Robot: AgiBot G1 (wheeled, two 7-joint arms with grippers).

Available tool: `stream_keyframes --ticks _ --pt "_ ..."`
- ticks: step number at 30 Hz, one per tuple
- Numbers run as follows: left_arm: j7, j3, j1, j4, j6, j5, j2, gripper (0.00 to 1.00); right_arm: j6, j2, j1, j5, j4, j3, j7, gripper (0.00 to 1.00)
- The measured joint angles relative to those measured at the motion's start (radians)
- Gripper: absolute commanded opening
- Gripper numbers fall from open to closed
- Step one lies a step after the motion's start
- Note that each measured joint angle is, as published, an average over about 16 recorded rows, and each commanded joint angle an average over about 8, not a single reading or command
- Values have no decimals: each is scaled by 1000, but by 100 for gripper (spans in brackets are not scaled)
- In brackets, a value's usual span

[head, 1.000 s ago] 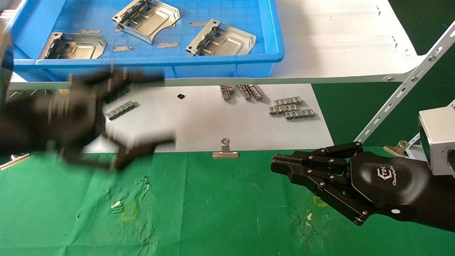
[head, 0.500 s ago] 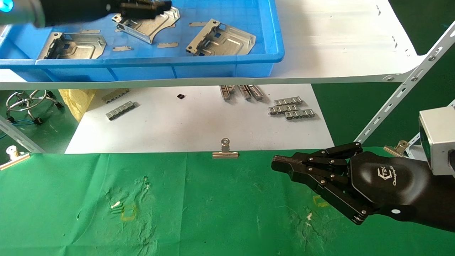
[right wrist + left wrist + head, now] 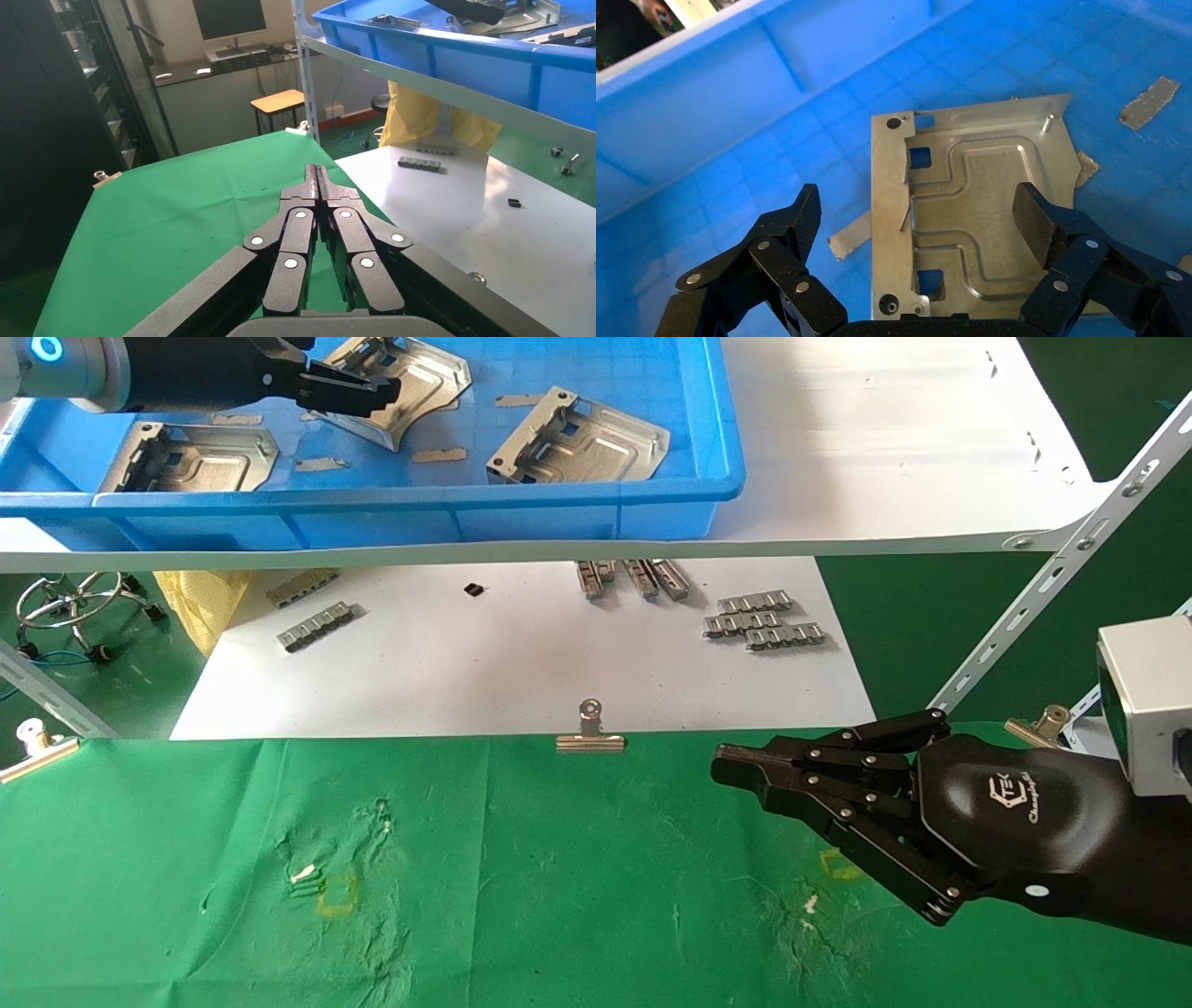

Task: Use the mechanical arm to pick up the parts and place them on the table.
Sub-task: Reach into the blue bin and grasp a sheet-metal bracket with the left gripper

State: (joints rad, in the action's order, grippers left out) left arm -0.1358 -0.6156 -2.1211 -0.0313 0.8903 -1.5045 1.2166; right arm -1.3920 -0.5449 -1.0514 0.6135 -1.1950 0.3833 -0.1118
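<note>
Three silver stamped plates lie in the blue tray [image 3: 419, 495] on the white shelf: a left one [image 3: 191, 458], a middle one [image 3: 419, 379] and a right one [image 3: 582, 439]. My left gripper [image 3: 377, 393] hovers open over the middle plate. In the left wrist view the plate [image 3: 975, 210] lies flat between and below the spread fingers of the gripper [image 3: 916, 217], which do not touch it. My right gripper [image 3: 736, 770] is shut and empty, parked high over the green table [image 3: 559, 896]; its closed tips show in the right wrist view [image 3: 316, 175].
A white board [image 3: 521, 672] under the shelf carries small grey ridged strips [image 3: 764, 621]. A binder clip [image 3: 589, 733] holds the cloth edge. A slanted perforated shelf bracket [image 3: 1062, 570] stands at the right. Grey tape pieces [image 3: 1148, 102] lie in the tray.
My left arm has moved from in front of the shelf into the tray and settled over the middle plate. The right arm has not moved.
</note>
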Motion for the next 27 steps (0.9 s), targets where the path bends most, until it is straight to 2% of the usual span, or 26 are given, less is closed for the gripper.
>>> stream_keyframes --ticks 1,27 --pt "-2 -1 -2 6 -1 -2 1 0 0 0 0 0 0 0 0 0" --pt "-58 -7 -6 40 -38 -10 10 0 0 0 0 0 0 0 0 0"
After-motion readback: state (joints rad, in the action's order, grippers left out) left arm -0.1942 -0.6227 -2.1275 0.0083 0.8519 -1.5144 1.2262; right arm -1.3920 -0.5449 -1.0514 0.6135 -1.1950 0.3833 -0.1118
